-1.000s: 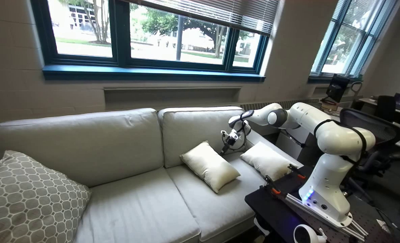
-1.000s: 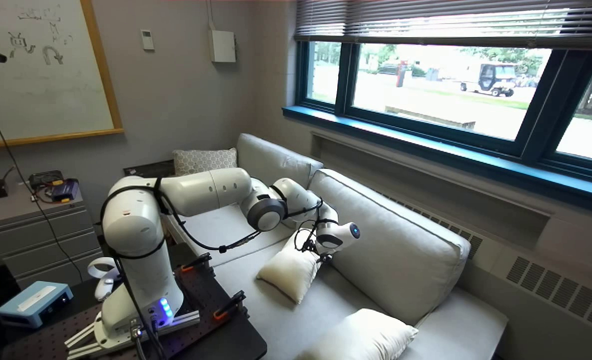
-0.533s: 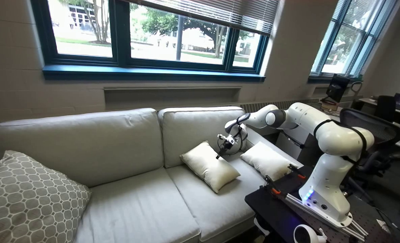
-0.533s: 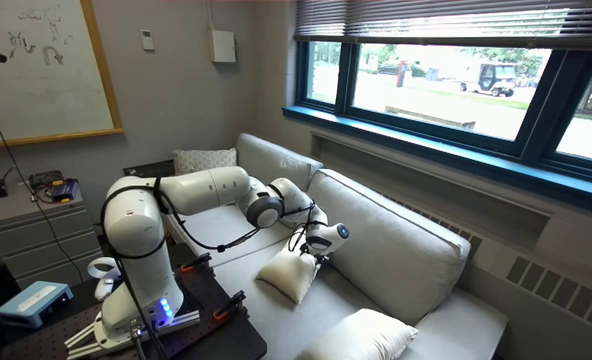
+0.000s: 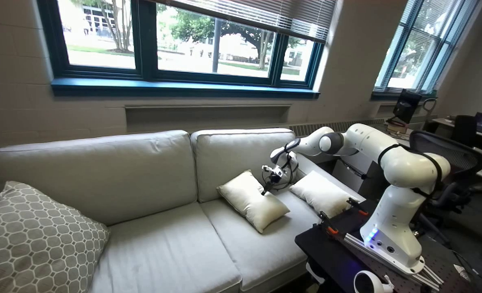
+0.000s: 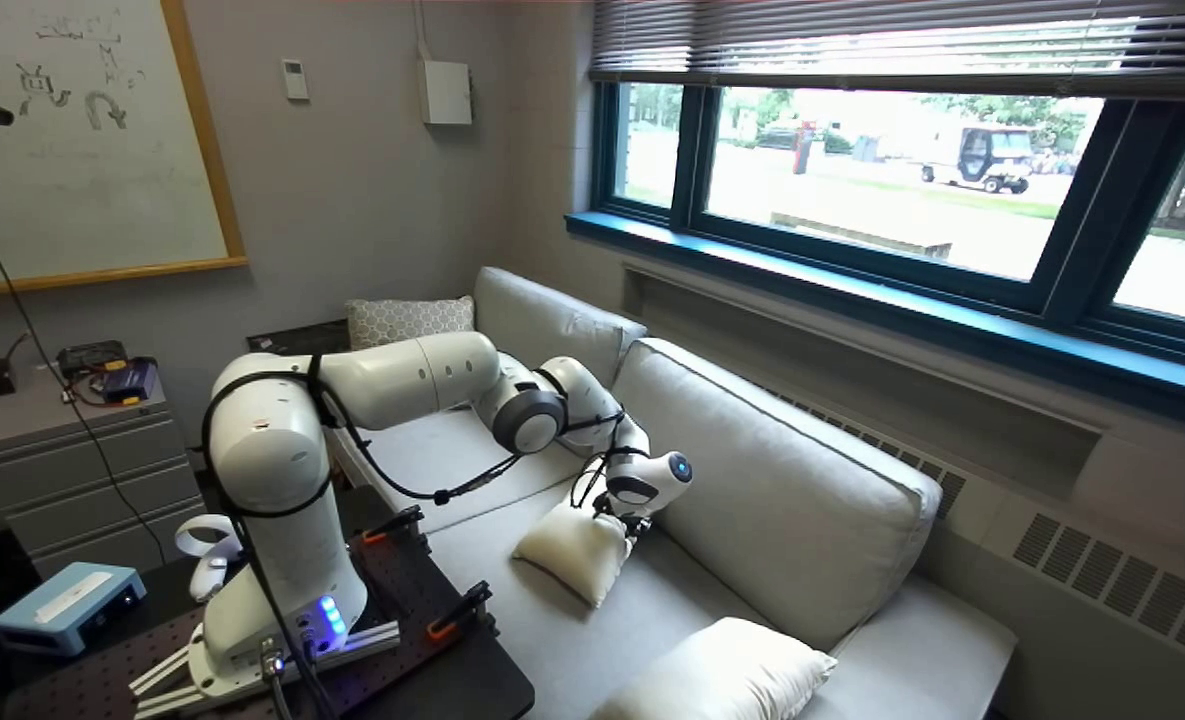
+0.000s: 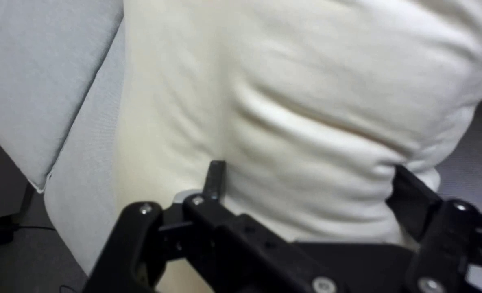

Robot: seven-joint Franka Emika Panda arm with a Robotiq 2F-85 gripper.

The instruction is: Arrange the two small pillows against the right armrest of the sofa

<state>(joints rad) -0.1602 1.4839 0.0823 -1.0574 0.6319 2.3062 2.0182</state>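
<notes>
Two small cream-white pillows lie on the right seat of the sofa [image 5: 155, 244]. The nearer-to-middle pillow [image 5: 251, 203] rests at an angle on the seat, its upper end by the back cushion. The second pillow [image 5: 320, 193] lies alongside the right armrest [image 5: 312, 165], and its puffy top [image 6: 732, 670] shows in an exterior view too. My gripper [image 7: 306, 175] is open and straddles the middle pillow [image 7: 306, 101], which bulges between the widely parted fingers. One of the fingers [image 7: 411, 199] presses into creased fabric at the right.
A patterned grey-beige cushion [image 5: 41, 240] sits at the sofa's far end. The back cushion [image 6: 782, 490] rises close behind the gripper. A black table [image 5: 326, 248] with clamps, bearing the robot base, stands against the sofa's front.
My gripper has moved down onto the middle pillow. Both pillows appear to lie where they were. The jaws have stayed apart.
</notes>
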